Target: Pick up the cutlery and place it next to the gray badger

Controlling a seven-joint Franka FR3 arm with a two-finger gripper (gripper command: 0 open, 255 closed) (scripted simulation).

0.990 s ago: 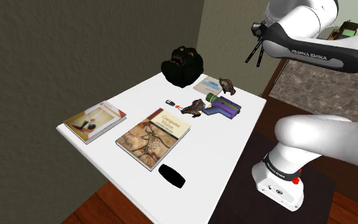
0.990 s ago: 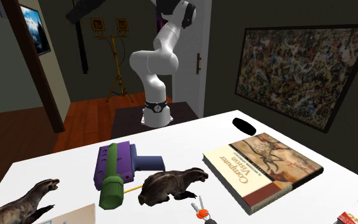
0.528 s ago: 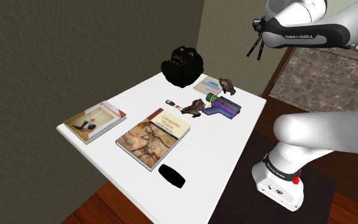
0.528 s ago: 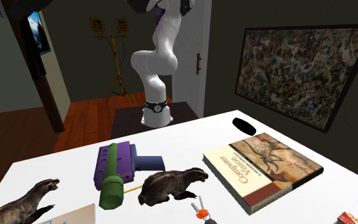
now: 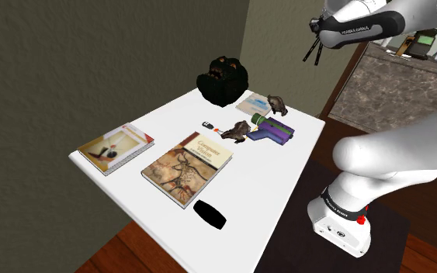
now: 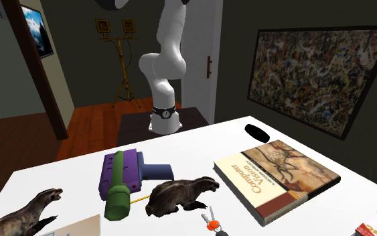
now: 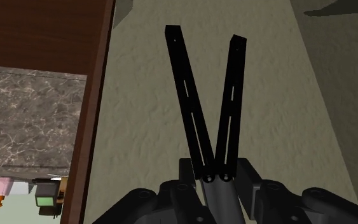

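Note:
My gripper (image 5: 315, 39) hangs high in the air beyond the white table's (image 5: 290, 167) far right corner, shut on the cutlery (image 5: 314, 56), a pair of thin black tongs. In the wrist view the tongs (image 7: 185, 95) fan out in a V from between the fingers of the gripper (image 7: 214, 181), against a beige wall. Two badger figures rest on the table. A grey-brown one (image 5: 277, 103) (image 6: 29, 209) sits beside a small card near the far edge. A darker brown one (image 5: 238, 130) (image 6: 180, 194) lies beside a purple and green tool (image 5: 273, 130) (image 6: 121, 175).
A black furry head (image 5: 223, 80) sits at the table's far end. A large book (image 5: 187, 167) (image 6: 277, 175), a second book (image 5: 116, 147), a black oval object (image 5: 209, 214) and small keys (image 6: 211, 220) lie on the table. The robot stand (image 5: 341, 225) is at the shoulder view's lower right.
The arm has swung upward and toward the shoulder view's right, carrying the tongs a little higher. Nothing on the table has moved.

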